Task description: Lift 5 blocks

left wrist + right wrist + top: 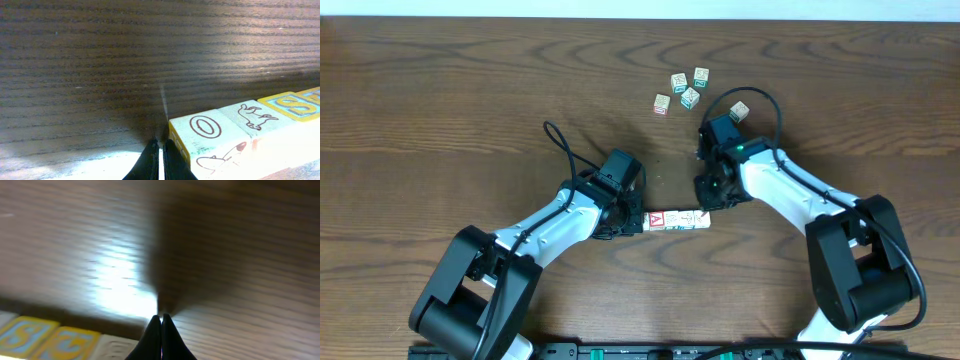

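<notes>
The row of blocks [678,219] is seen against the wooden surface [440,110] between the two arms. Its long axis runs nearly left to right in the overhead view, the far end tipped slightly upward in the picture. The red "A" face [657,218] marks the end nearest the left pincer [642,222]. The opposite end points at the right pincer [706,205].

Both pincers are clenched on nothing, their fingers pressed flat together. In the left wrist view the clenched tips [156,159] sit just beside the end cube, whose top face bears an "O" [205,127]. The row stretches away to the right from there (an animal print, then a blue-and-yellow "S"). In the right wrist view the row passes below and left of the clenched tips [161,329].

Whether the row rests on the surface I cannot tell. Five loose blocks [690,97] lie scattered well beyond it.
</notes>
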